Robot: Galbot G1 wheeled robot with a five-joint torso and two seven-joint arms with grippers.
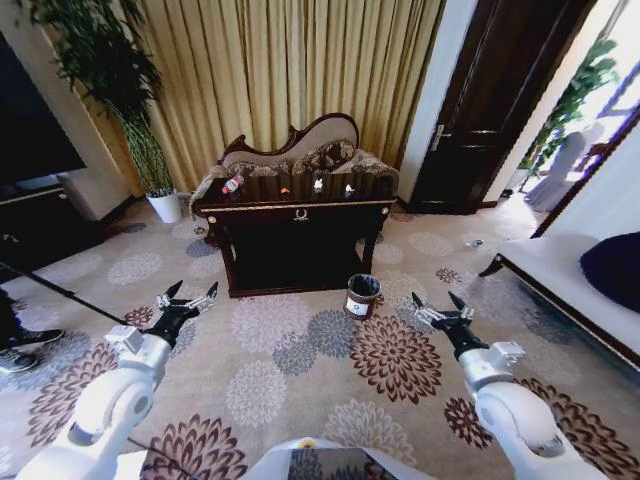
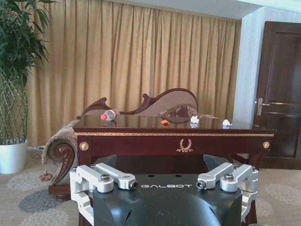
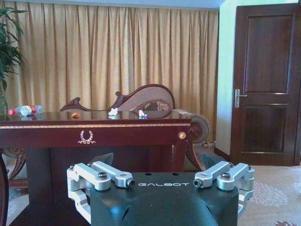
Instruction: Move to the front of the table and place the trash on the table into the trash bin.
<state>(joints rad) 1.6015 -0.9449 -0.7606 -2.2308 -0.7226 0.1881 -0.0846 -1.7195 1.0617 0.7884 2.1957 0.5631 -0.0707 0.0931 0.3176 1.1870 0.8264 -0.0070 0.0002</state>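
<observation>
The dark table with gold trim stands ahead across the patterned carpet. On its top lie a clear bottle with a red label, an orange scrap and two white scraps. The round brown trash bin sits on the floor by the table's front right leg. My left gripper and right gripper hover a little above table height, short of the table, both open and empty. The left wrist view shows the bottle and the scraps; the right wrist view shows the bottle too.
A carved-back sofa stands right behind the table, against gold curtains. A plant in a white pot is at the back left, a dark door at the back right. A white bench with a dark cushion lines the right side.
</observation>
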